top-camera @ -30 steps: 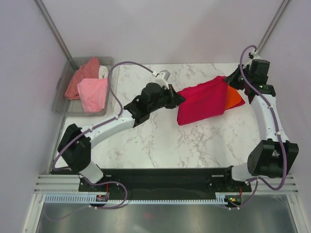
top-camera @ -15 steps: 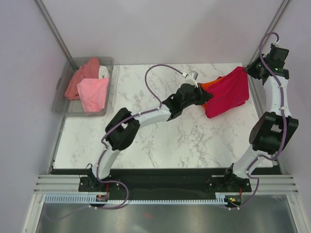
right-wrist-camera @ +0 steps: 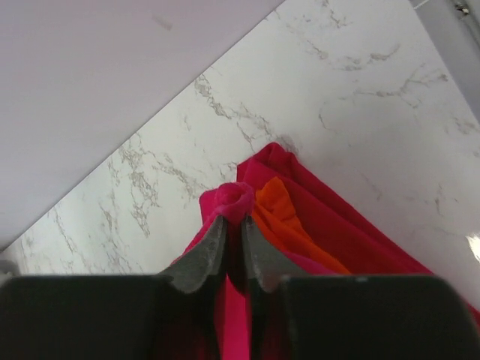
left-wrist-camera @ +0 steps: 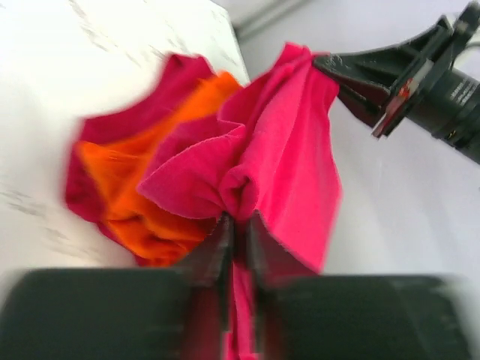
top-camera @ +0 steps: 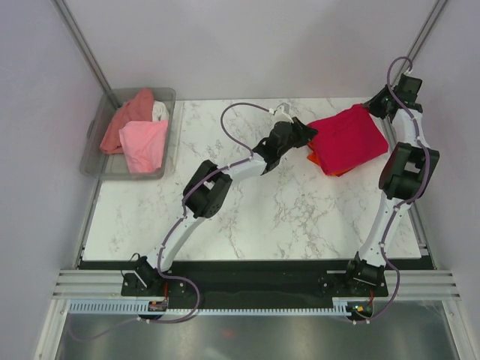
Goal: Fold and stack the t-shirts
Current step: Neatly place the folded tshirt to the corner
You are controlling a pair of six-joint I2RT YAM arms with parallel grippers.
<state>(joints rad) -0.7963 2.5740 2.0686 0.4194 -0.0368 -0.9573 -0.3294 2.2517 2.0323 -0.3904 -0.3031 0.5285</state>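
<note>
The crimson t-shirt [top-camera: 346,137] is held over an orange t-shirt [top-camera: 314,157] at the far right of the table. My left gripper [top-camera: 307,136] is shut on the crimson shirt's left edge; in the left wrist view a fold of the crimson t-shirt [left-wrist-camera: 289,150] is pinched at the left gripper [left-wrist-camera: 238,222], with the orange t-shirt [left-wrist-camera: 135,187] under it. My right gripper [top-camera: 373,109] is shut on the far right corner. In the right wrist view the right gripper [right-wrist-camera: 234,222] pinches a roll of the crimson t-shirt [right-wrist-camera: 352,229], and the orange t-shirt [right-wrist-camera: 283,211] shows beneath.
A clear grey bin [top-camera: 95,150] stands at the far left with a salmon t-shirt [top-camera: 126,121], a light pink t-shirt [top-camera: 144,146] and a white t-shirt [top-camera: 159,111] in it. The right arm's gripper [left-wrist-camera: 390,75] shows in the left wrist view. Walls run close behind and right.
Both arms have carried the crimson t-shirt right and toward the far corner. It hung stretched between them before and now hangs lower, over the orange t-shirt.
</note>
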